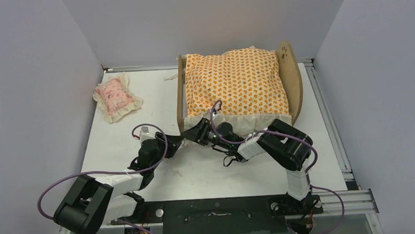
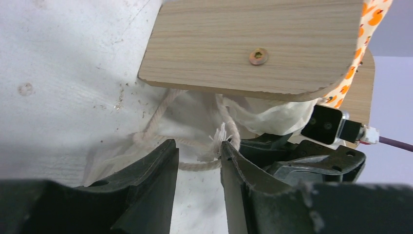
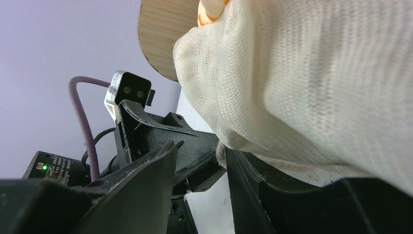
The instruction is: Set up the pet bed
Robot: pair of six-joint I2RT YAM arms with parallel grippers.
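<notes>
The pet bed [image 1: 290, 75] stands at the back of the table, its paw-print headboard on the right and its low footboard [image 1: 182, 99] on the left. An orange-patterned cushion [image 1: 236, 83] covers it, and a cream ruffle [image 3: 302, 83] hangs off the near side. Both grippers meet at the footboard's near corner. My left gripper [image 2: 197, 146] is open below the footboard [image 2: 253, 44], with a frayed cotton cord [image 2: 195, 165] lying across the gap at its tips. My right gripper [image 3: 202, 148] is open too, the ruffle draped over its right finger [image 3: 243, 195].
A small pink frilled pillow [image 1: 117, 96] lies at the table's far left. Grey walls close in the back and both sides. The two wrists crowd each other at the bed's near left corner [image 1: 193, 134], purple cables looping over them.
</notes>
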